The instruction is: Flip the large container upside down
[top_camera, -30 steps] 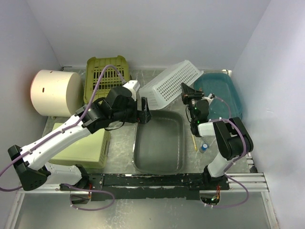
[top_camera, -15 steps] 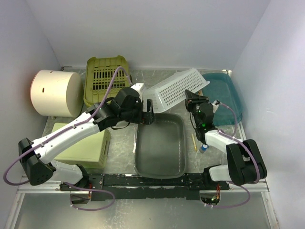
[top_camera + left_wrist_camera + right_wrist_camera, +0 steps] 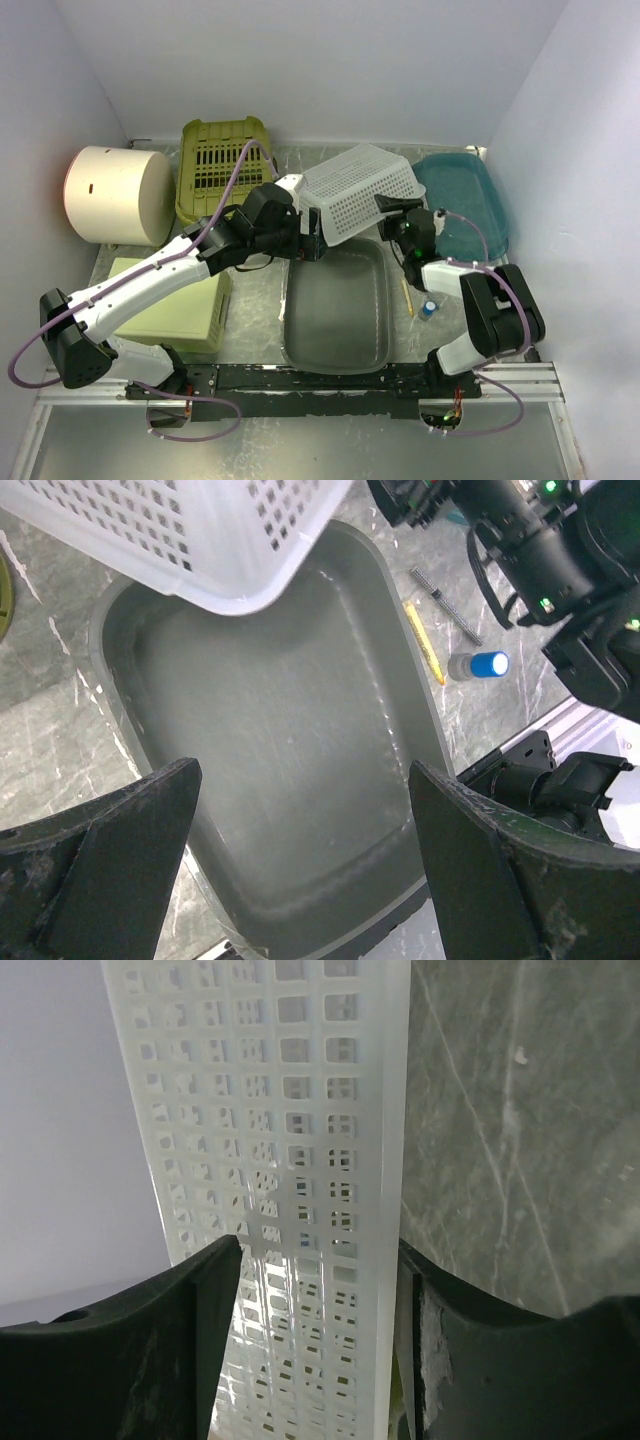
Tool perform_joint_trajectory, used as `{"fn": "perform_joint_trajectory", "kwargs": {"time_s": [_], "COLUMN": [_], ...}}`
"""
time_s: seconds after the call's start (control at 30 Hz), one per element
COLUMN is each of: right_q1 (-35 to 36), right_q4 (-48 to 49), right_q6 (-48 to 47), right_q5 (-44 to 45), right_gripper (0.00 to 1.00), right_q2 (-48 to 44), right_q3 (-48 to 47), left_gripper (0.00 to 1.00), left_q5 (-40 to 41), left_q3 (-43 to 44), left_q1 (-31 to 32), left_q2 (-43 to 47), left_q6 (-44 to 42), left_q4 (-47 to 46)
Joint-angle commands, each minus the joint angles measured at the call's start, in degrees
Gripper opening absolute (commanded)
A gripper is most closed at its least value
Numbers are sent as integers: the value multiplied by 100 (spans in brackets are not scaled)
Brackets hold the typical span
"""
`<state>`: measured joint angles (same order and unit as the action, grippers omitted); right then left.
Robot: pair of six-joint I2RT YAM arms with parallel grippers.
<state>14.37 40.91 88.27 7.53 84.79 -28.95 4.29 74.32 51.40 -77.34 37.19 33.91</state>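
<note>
Even, bright, diffuse light from above; top view sharp, soft short shadows under arms on the worktop (image 3: 260, 300). Grey tray (image 3: 290, 770) shows a dull sheen, no hard glare. Left wrist view: fingers (image 3: 100, 870) dark, soft-focus at the bottom edge. Right wrist view: white basket (image 3: 300, 1160) bright, slightly washed; near fingers (image 3: 120, 1360) blurred, underexposed.

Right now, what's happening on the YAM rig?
The right gripper is opening around the rim of the white basket, which is tilted mid-flip above the far end of the grey tub. The left gripper hangs open over the tub, holding nothing.
</note>
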Motion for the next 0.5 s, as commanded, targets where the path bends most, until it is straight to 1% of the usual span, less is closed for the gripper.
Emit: {"fn": "perform_joint_trajectory", "kwargs": {"time_s": [0.0, 0.1, 0.17, 0.23, 0.27, 0.37, 0.4, 0.47], "right_q1": [27, 28, 20, 21, 42, 40, 18, 16], "right_q4": [309, 162, -146, -738, -1252, -2625, -3236, -3924], "right_q6": [-147, -369, -525, -870, -1175, -1741, -1920, -2333], "right_q5": [-189, -333, -563, -671, -673, -673, -602, -441], "right_gripper": [59, 64, 72, 93, 98, 100, 100, 100], "right_q2": [599, 1175, 1355, 1260, 1178, 976, 910, 796], "right_q3": [-694, -1353, -1682, -1897, -2036, -2325, -2439, -2647], "left_gripper": [96, 96, 96, 96, 96, 97, 96, 96], "left_q5": [-5, -30, -67, -66, -89, -110, -129, -131], "left_q3": [92, -12, -51, 5, 45, 92, 135, 265], "left_q1": [-45, -42, -46, -42, -39, -36, -40, -15], "left_q2": [53, 154, 183, 169, 167, 193, 182, 79], "left_q6": [-74, -48, -31, -72, -89, -147, -168, -213], "left_q4": [-186, -278, -262, -162, -109, -101, -99, -52]}}
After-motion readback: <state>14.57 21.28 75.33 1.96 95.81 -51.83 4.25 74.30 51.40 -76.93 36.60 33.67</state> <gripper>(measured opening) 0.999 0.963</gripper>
